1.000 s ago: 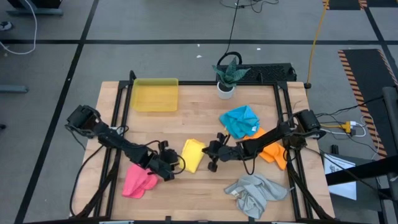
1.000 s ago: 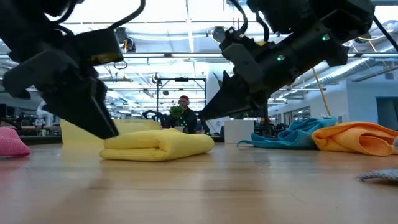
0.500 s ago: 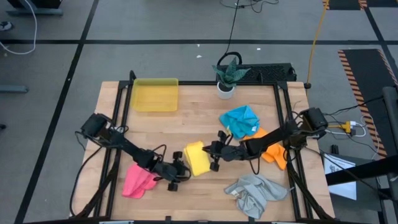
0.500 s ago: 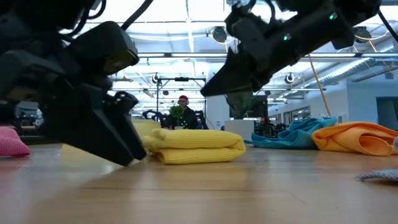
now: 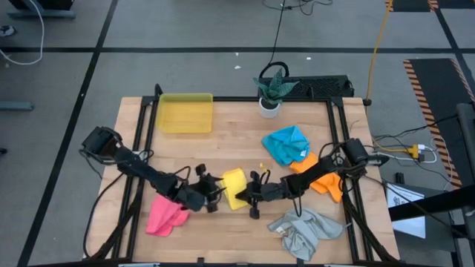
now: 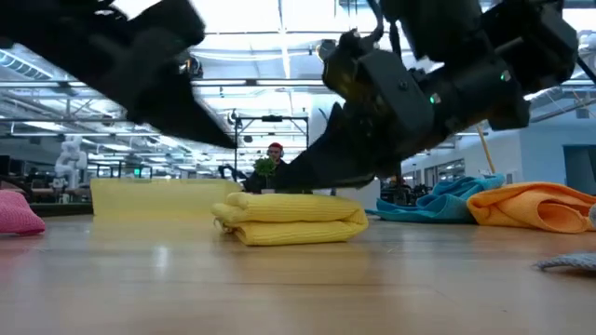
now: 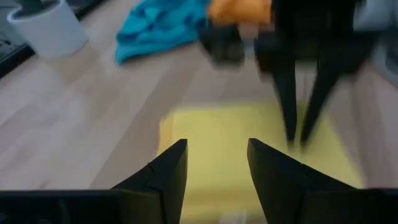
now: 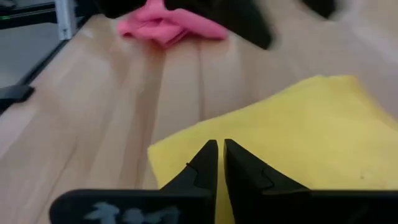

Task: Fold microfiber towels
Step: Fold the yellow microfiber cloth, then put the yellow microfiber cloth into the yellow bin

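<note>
I have the small yellow microfiber towel (image 5: pixel 234 188) lying folded into a thick flat bundle on the wooden table (image 5: pixel 223 144), between my two grippers. The left gripper (image 5: pixel 210 193) sits just at the bundle's left edge with its fingers spread apart, empty. The right gripper (image 5: pixel 255 196) is at the right edge, fingers nearly together and gripping nothing that I can see; I judge it is there to steady the fold. The crumpled pink (image 5: pixel 166 215), blue (image 5: pixel 287 144), orange (image 5: pixel 323 178) and grey (image 5: pixel 304 230) towels wait unfolded around it.
</note>
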Controlling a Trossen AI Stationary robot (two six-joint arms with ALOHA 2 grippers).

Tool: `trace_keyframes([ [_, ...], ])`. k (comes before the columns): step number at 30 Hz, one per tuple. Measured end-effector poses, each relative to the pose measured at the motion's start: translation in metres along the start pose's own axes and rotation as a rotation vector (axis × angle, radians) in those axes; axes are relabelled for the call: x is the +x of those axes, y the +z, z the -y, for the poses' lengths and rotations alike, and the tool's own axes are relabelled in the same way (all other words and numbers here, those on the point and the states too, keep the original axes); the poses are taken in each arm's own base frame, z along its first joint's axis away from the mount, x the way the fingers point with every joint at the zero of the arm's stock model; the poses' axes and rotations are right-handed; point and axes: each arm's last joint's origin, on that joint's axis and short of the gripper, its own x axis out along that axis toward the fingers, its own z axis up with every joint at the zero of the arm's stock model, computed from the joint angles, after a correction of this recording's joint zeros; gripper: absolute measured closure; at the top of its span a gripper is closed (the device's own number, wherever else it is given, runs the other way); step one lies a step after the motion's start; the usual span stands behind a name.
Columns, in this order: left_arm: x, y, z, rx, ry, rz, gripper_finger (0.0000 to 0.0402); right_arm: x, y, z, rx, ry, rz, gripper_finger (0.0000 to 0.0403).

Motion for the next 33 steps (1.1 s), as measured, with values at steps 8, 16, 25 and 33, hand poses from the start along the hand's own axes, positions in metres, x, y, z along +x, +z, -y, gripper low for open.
trace_keyframes([
  [8,0.036,-0.021,-0.017,-0.017,0.009,-0.144,0.0232,0.003,-0.01,-0.002,-0.033,0.089,-0.075,0.0385],
  [16,0.037,-0.028,-0.025,-0.024,0.036,-0.234,0.0232,-0.007,-0.001,-0.015,-0.178,0.123,-0.07,0.0385],
  [25,0.022,-0.01,-0.027,-0.031,0.127,-0.129,0.0232,-0.01,0.01,-0.015,-0.156,0.076,0.003,0.0385],
  [33,-0.023,0.034,-0.079,-0.066,0.258,-0.101,0.0232,-0.011,0.011,-0.014,-0.217,0.028,0.009,0.0385],
])
